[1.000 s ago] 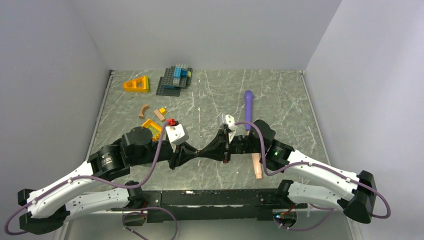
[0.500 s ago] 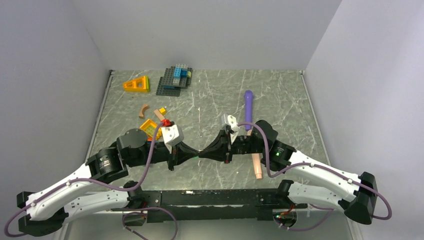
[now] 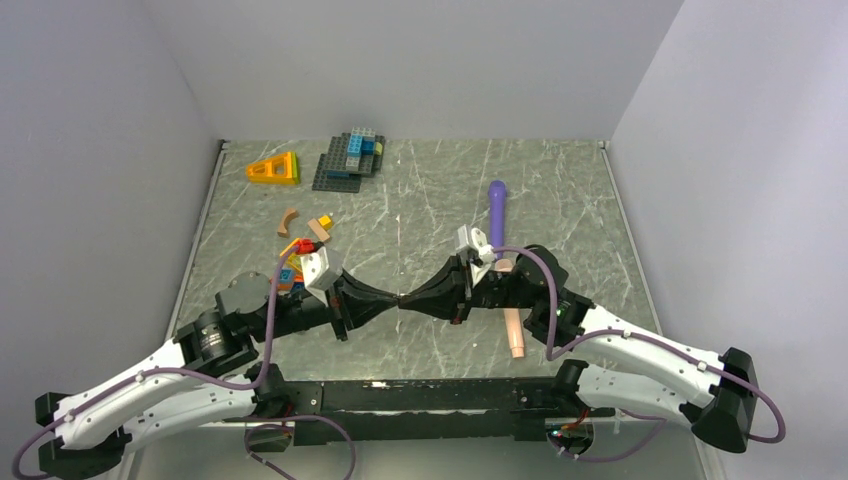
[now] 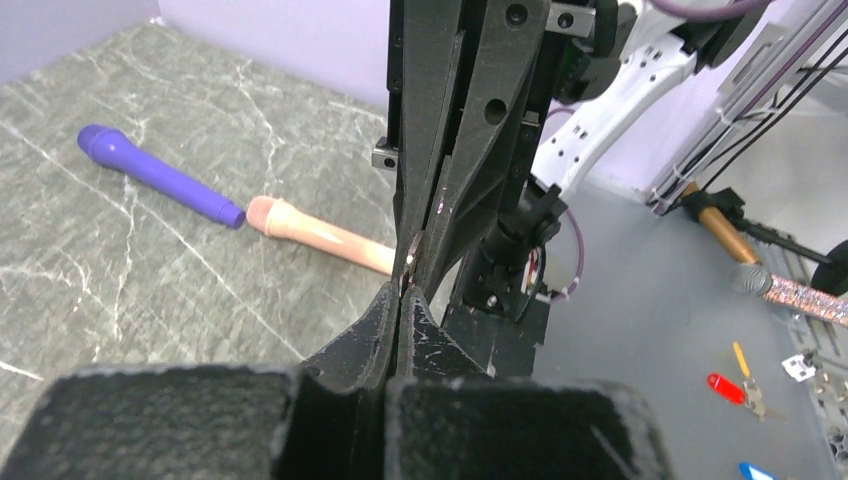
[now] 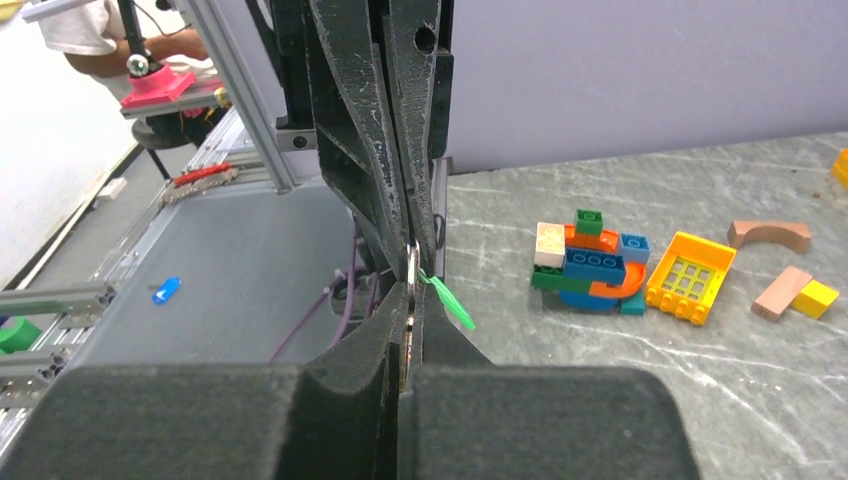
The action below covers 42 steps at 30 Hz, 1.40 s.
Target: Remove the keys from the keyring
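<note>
**A:** Start wide. What does the overhead view give you?

**B:** The table [image 3: 560,190], with the left arm [image 3: 150,385] and right arm [image 3: 640,345] reaching in to meet nose to nose, a little toward 6 o'clock from its centre. The toy bricks [image 3: 350,155] sit out at 11 o'clock, a purple stick [image 3: 497,205] at 2 and a peach stick [image 3: 515,335] at 4, none of them involved.

**A:** What has changed in the last second?

**B:** The left gripper [image 3: 393,299]. A second ago its jaws stood partly apart. Now they are pressed together, and the left elbow has drawn back toward 8 o'clock.

**A:** And the other one?

**B:** The right gripper [image 5: 408,292] is as it was, clamped flat on the keyring [image 5: 411,262], which stands edge-on between its pads. The left tips pinch the ring's far rim (as best the wrist views show).

**A:** Where are the keys?

**B:** The green key [image 5: 448,303] pokes out of the pinch toward 4 o'clock, clear of both sets of fingers. I can't make out the brass key.

**A:** So what does that mean for the task?

**B:** I'd say the ring is now braced from both ends. That sets up working a key along the coil, but neither key looks to be off yet.
</note>
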Available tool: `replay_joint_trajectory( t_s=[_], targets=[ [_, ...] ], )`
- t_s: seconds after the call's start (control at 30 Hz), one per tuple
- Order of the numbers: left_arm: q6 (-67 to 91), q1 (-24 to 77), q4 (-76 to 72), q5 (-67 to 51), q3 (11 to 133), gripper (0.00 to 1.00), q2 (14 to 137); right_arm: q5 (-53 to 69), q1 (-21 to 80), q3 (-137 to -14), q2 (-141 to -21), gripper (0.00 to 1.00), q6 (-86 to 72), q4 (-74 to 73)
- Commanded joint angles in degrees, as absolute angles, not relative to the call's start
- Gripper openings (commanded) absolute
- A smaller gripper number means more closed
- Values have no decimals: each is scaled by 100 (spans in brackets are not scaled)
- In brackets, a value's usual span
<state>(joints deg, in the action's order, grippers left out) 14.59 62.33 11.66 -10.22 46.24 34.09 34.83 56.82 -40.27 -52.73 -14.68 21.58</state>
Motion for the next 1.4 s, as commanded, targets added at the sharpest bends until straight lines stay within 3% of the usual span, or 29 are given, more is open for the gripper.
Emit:
replay_joint_trajectory(
  t_s=[0.0,0.37,0.73,0.8,1.0,1.17,1.37],
  targets=[
    [1749,6267,207,-1173,4387,0,3434,3194,5704,-4027,-5187,0,-1641,3251],
    [2243,6267,-1318,-829,3765,0,3372,3048,5704,-4113,-5272,0,-1670,3771],
    [2332,6267,-1582,-611,3752,2,3497,2895,5708,-4378,-5389,0,-1652,4001],
    [2346,6273,-1599,-635,3753,16,3502,2896,5695,-4451,-5437,0,-1656,3997],
    [2184,6267,-795,-562,4068,86,3299,2890,5703,-4474,-5422,0,-1651,3630],
    [1824,6274,691,-262,4650,94,2871,2747,5707,-4295,-5118,0,-1562,3041],
    [1305,6271,2066,-110,5293,84,2725,2983,5707,-4234,-4949,0,-1419,2291]
  ],
)
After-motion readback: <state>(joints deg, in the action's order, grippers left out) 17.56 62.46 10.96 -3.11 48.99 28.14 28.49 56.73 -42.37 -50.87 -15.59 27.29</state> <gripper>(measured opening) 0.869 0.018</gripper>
